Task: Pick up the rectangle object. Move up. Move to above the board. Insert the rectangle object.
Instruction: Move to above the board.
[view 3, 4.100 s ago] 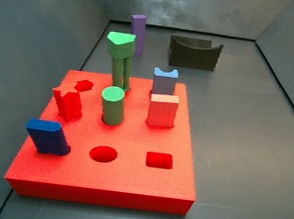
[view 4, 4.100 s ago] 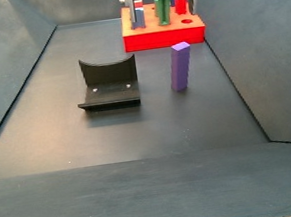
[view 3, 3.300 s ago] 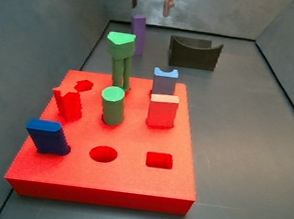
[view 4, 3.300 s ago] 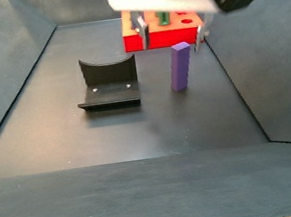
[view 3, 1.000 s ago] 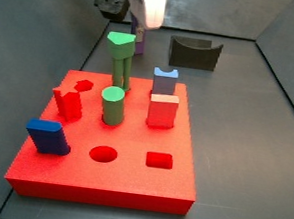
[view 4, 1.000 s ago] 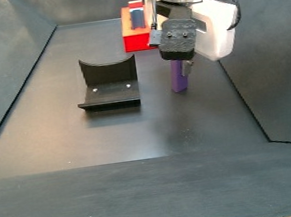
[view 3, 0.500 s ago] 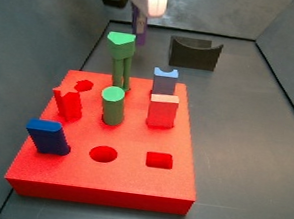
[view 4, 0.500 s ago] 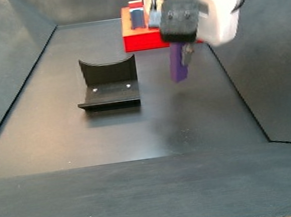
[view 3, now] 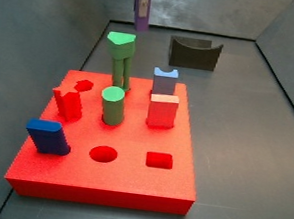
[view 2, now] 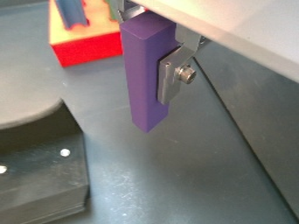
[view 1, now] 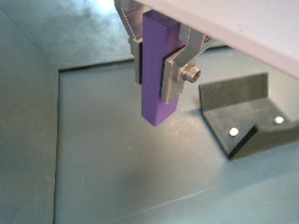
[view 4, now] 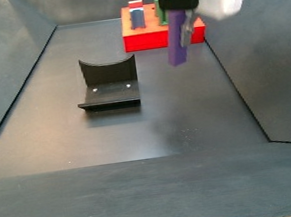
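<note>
Pincer (view 1: 162,54) pinching the rectangle object (view 1: 158,70) around its middle, silver fingers (view 1: 177,74) flat against both sides; purple block hangs upright, lower end clear of the dark bench (view 4: 138,132). In a side view it sits at top centre of frame (view 3: 142,15), in a side view upper right (view 4: 180,37), w/ the board (view 4: 147,40) just behind it. Board (view 3: 98,176) sits at top there; fixture (view 4: 107,83) left of centre.

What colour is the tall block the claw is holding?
Purple. The rectangle object shows best in a wrist view.
</note>
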